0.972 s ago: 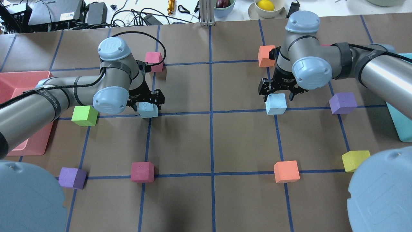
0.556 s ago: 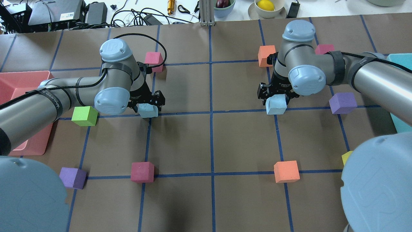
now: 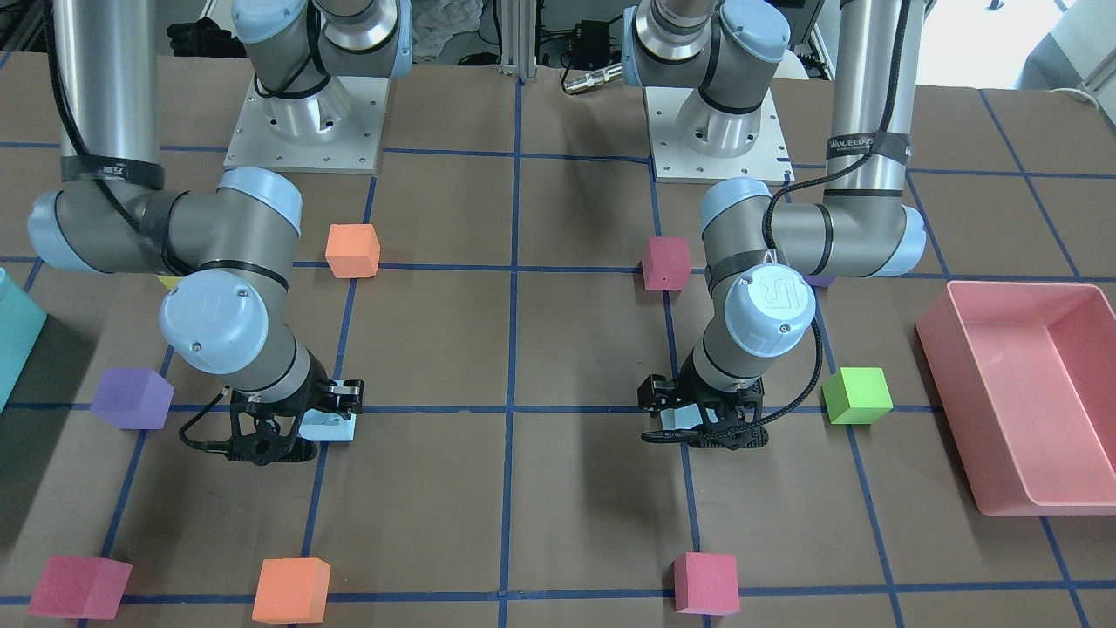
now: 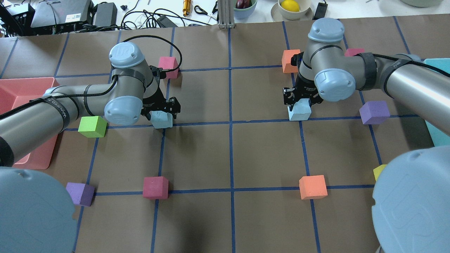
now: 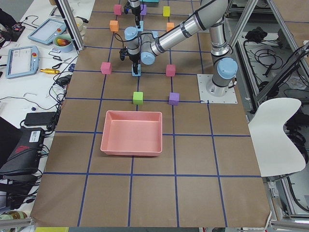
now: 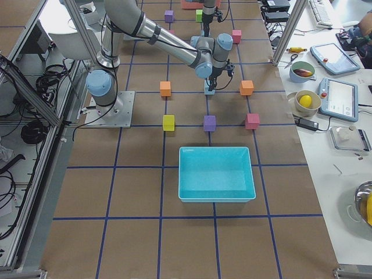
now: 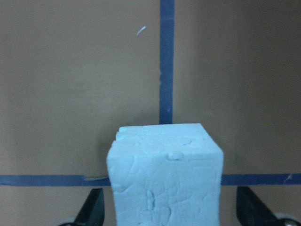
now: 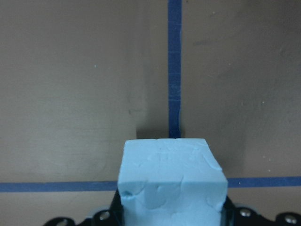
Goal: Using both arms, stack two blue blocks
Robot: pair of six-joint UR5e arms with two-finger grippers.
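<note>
Narrowing since before, the right gripper (image 4: 300,100) is clamping a scuffed blue block (image 4: 299,111) on the tape crossing right of centre, fingertips hiding behind it, while the left gripper (image 4: 161,110) is straddling the other blue block (image 4: 162,120), fingers (image 7: 94,212) apart.

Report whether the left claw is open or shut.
Open: the fingers of the left claw stand apart from the blue block between them, gaps either side.

R gripper (image 4: 300,99) dropped onto blue block (image 4: 299,111), upper right, & closed on it; block nudged up-left. Joint cap (image 4: 411,200), lower right, covered most of yellow cube (image 4: 379,171).
</note>
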